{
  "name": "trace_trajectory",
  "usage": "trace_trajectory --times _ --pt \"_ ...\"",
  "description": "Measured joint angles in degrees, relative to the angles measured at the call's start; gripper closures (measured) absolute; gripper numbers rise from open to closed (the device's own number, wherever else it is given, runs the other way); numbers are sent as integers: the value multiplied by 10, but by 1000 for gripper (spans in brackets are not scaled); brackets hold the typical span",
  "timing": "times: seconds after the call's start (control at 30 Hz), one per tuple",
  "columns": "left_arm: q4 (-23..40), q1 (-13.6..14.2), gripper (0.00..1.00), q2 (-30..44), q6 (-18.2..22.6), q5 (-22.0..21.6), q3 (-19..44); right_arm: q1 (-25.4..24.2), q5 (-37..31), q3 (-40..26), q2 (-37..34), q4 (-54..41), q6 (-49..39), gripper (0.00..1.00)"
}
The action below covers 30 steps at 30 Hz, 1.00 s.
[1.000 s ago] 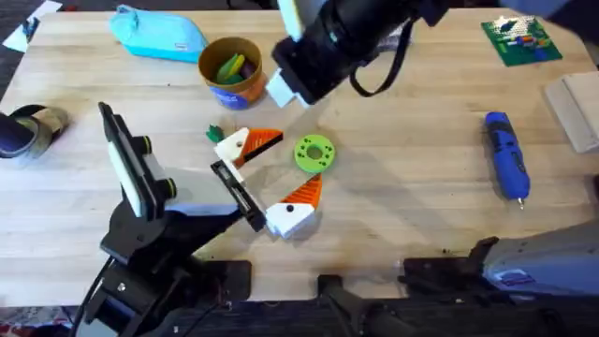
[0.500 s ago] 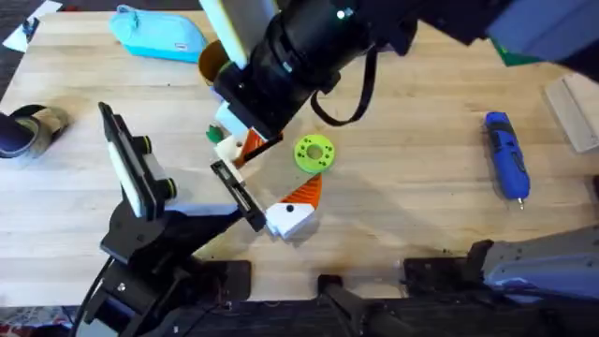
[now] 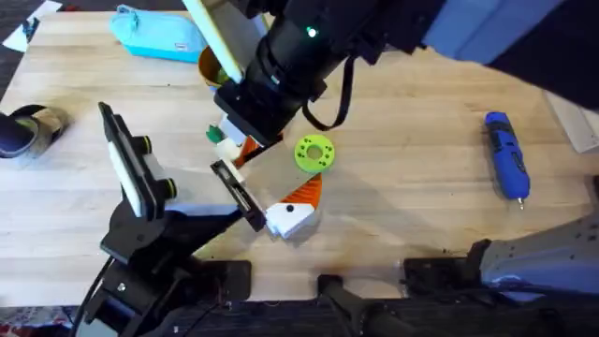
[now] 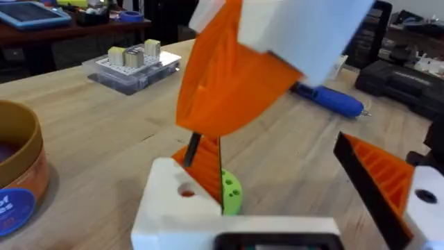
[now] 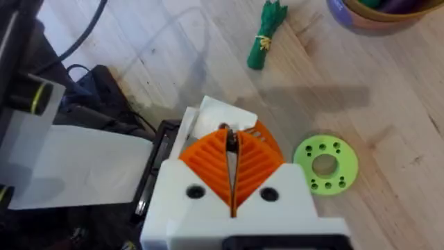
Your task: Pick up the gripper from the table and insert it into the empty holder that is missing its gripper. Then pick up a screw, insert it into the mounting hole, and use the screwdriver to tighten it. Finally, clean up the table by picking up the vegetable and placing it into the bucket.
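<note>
I am on the screw step, putting the screw into the mounting hole. My right gripper (image 5: 232, 173) hangs just above the gripper (image 5: 216, 115), pads pressed together with a small dark screw between them. The gripper is already set in place at the far end of the holder (image 3: 238, 196). My left wrist's two mounted fingers grip nothing. Next I judge I must line the held screw up with the white block's hole and lower it in.
</note>
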<state>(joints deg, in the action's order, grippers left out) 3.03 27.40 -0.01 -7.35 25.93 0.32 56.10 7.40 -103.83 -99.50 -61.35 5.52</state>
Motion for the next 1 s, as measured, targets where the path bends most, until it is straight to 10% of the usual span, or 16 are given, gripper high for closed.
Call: trace_trajectory --times 1.0 --pt "0 0 14 0 -1 0 0 0 15 0 -26 0 -17 995"
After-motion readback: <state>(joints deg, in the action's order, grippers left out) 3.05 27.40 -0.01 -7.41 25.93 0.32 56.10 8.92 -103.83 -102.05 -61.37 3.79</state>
